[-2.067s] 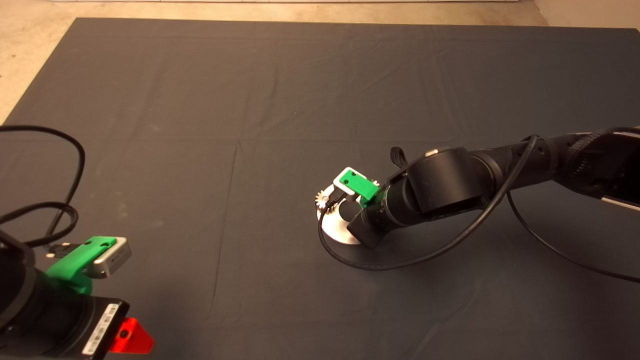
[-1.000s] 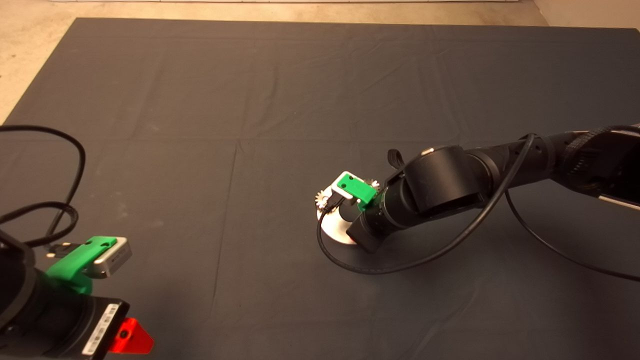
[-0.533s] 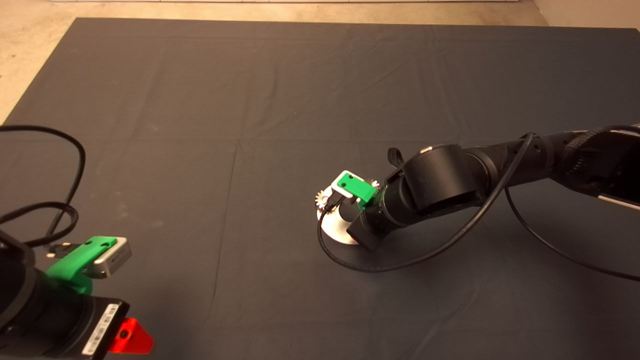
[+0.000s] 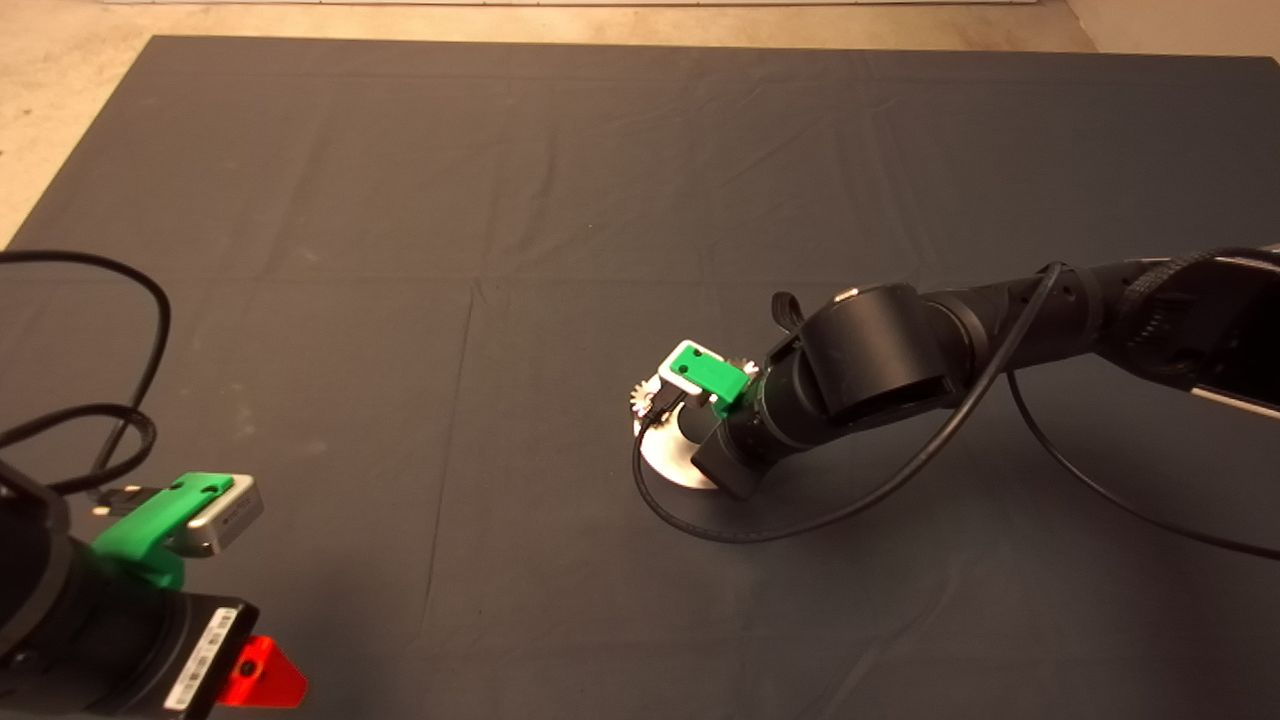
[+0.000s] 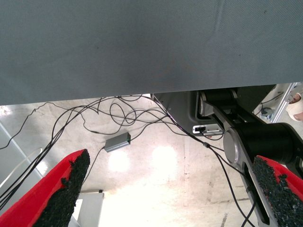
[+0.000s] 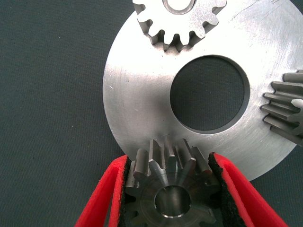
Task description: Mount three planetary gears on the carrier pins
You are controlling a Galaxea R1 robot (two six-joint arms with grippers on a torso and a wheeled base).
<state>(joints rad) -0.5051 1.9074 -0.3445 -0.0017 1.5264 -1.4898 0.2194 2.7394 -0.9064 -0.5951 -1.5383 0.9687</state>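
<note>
Item: your right gripper [image 6: 170, 189], jaws clamped on a small dark-silver toothed gear [image 6: 169, 182] at the flat round silver disc's [image 6: 142, 94] rim; head view hides this. Two gears sit there already. Left gripper [image 5: 165, 189] parked, gaping, empty.

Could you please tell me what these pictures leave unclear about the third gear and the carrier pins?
- Third gear: in the right wrist view the right gripper is shut on it above the disc; whether its hole sits on a pin is hidden by the gear itself.
- Head view: the right arm's wrist covers that spot.
- Second gear: cut off by the picture's edge, its pin unseen.
- Left gripper: open, parked, facing the floor.
</note>
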